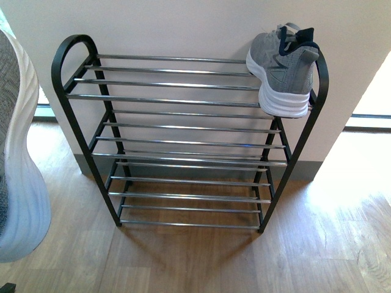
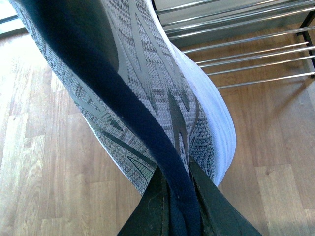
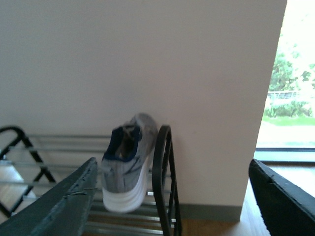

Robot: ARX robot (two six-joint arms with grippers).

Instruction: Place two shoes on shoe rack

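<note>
One grey knit sneaker (image 1: 284, 68) with a white sole rests on the top tier of the shoe rack (image 1: 183, 143), at its right end, heel toward me. It shows too in the right wrist view as the same sneaker (image 3: 125, 164) beside the rack's black end frame (image 3: 162, 182). A second grey sneaker (image 1: 15, 165) hangs at the far left edge, close to the camera. My left gripper (image 2: 178, 196) is shut on this second sneaker's (image 2: 147, 93) navy collar, above the wood floor. My right gripper (image 3: 172, 196) stands open, back from the rack's right end, holding nothing.
The rack stands against a pale wall (image 1: 201, 27) on a wood floor (image 1: 195, 262). Bright window openings lie to the wall's left (image 1: 43, 97) and right (image 1: 372, 91). The rack's lower tiers hold nothing.
</note>
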